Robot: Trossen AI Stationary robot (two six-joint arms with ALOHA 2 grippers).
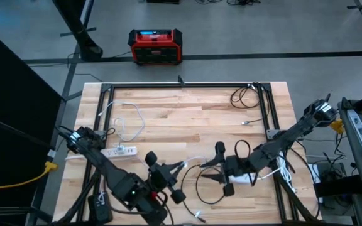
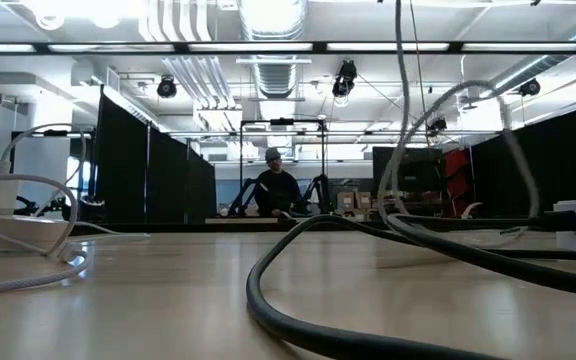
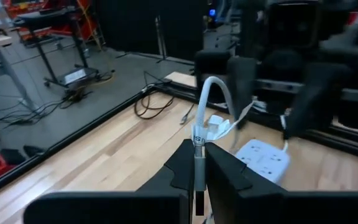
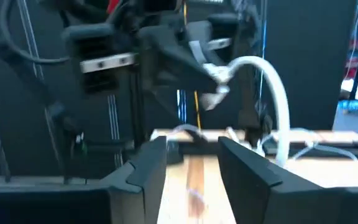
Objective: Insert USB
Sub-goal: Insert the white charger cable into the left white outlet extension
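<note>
The white USB cable (image 3: 197, 142) is pinched in the closed left gripper (image 3: 197, 163), lifted above the near middle of the wooden table (image 1: 187, 113). Facing it, the right gripper (image 4: 191, 155) is parted with nothing between its fingers. A white power strip (image 3: 261, 158) lies just beyond on the tabletop. A black cable loop (image 1: 212, 182) is sprawled beneath both grippers, cluttering the meeting point. A second white strip (image 1: 119, 150) lies left.
</note>
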